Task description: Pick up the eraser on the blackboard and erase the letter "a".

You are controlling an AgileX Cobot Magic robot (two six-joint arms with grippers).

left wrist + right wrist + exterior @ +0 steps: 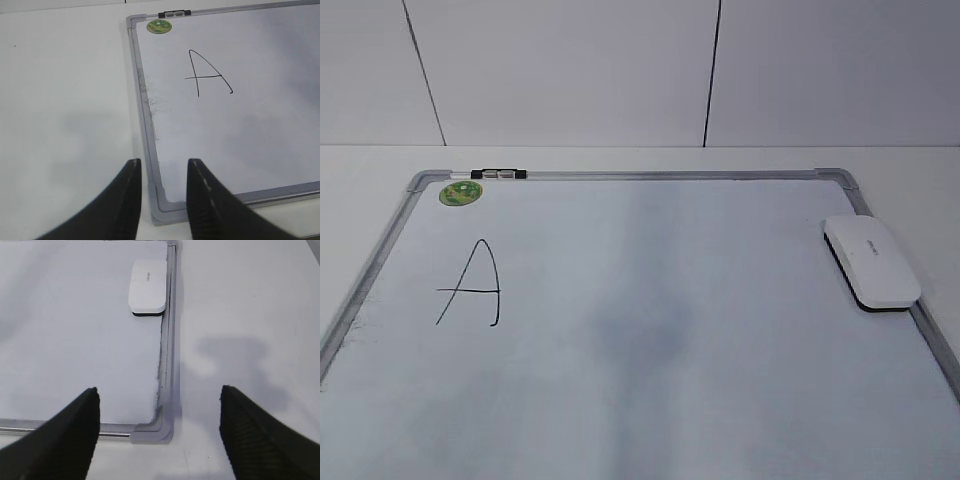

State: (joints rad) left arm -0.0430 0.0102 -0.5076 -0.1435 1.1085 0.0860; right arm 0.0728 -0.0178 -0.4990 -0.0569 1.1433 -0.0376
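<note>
Step in hand, by judgement: fetching the eraser (872, 262). Not yet touched. Lies flat on the blackboard (670, 400), felt base down, toward the far right corner of the tabletop, tight against the board's right frame rail. Long axis running from the far edge toward the near edge, nearly parallel to that rail, near end angled slightly toward the right edge.

Right gripper (159, 389) spread wide, empty, hanging over the board's near right corner. Left gripper (164, 162) narrowly parted, empty, over the near left corner.

Best reached with the right gripper: advance along the rail, descend squarely, close across the short width. Mind the rail under the outer finger.

Only a capital A (472, 285) visible, toward the left edge; no small "a" found.
</note>
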